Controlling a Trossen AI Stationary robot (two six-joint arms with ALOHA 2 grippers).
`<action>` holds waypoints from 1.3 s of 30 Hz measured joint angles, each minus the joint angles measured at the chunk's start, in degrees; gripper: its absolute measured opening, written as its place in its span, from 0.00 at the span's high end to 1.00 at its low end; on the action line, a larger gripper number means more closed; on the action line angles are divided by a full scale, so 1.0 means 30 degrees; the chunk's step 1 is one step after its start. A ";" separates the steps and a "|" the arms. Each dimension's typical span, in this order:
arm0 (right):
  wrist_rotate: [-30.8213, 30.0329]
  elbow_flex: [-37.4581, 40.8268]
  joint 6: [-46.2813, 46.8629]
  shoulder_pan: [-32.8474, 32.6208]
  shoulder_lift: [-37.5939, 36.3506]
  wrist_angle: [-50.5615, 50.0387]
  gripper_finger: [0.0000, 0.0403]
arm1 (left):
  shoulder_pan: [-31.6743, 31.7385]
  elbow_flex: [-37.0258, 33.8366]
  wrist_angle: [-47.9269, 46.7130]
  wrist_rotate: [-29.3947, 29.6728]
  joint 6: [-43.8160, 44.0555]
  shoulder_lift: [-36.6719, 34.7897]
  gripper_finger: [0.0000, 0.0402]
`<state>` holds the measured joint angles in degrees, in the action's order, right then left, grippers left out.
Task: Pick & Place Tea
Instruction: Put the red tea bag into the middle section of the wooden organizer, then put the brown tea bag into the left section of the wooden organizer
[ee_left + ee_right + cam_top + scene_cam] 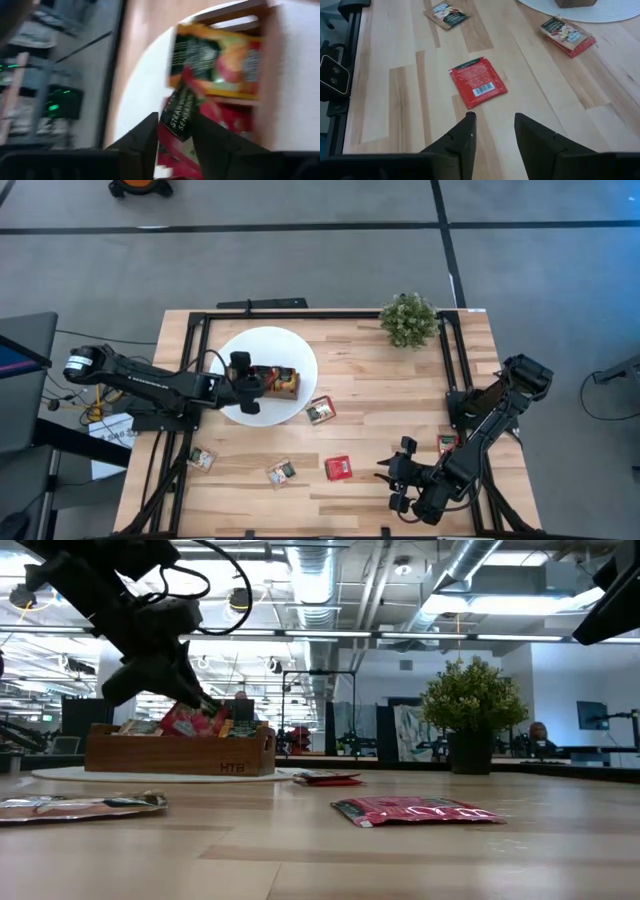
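Observation:
A brown wooden tray (284,383) stands on a white disc (262,348) and holds tea sachets, among them an orange-yellow one (215,60). My left gripper (244,387) is open at the tray, slanting down, with a red sachet (181,106) standing tilted between its fingers over a tray compartment. Loose sachets lie flat on the table: a red one (339,468), a white-and-green one (281,472), and others (320,410) (202,459). My right gripper (493,122) hovers open above the table, just short of the red sachet (477,82), with nothing between its fingers. My left gripper's fingers (150,132) stand on either side of the red sachet's lower part (176,129), coming slanting from above. The picture is blurred and I cannot tell whether either finger touches it. The sachet leans in the tray among other sachets.
A small potted plant (408,320) stands at the far right. Black frame rails (300,314) run along the table's far, left and right edges. One more sachet (447,443) lies beside my right arm. Bare wood lies between the disc and the plant.

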<state>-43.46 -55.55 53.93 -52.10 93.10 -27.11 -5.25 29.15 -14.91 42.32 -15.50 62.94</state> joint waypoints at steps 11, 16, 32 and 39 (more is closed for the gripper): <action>-0.0007 0.0000 -0.0131 0.0000 0.0000 0.0015 0.70 | 0.0087 0.0284 0.0371 -0.0776 0.0568 -0.0422 0.67; -0.0007 0.0000 -0.0151 0.0000 0.0000 0.0058 0.70 | -0.0214 0.0284 0.2387 -0.0165 0.1611 -0.0422 0.72; 0.0130 0.0007 -0.0146 0.1249 0.0007 -0.0307 0.70 | -0.3569 0.0291 1.3774 -0.4627 0.2902 0.2508 0.97; 0.0348 0.0136 -0.0764 0.1959 0.0010 0.0611 0.72 | -0.4629 0.0560 1.8728 -0.4773 0.2412 0.6760 1.00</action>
<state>-42.42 -55.14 51.64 -46.22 93.13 -25.28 -19.14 30.83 41.27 28.00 -8.26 83.22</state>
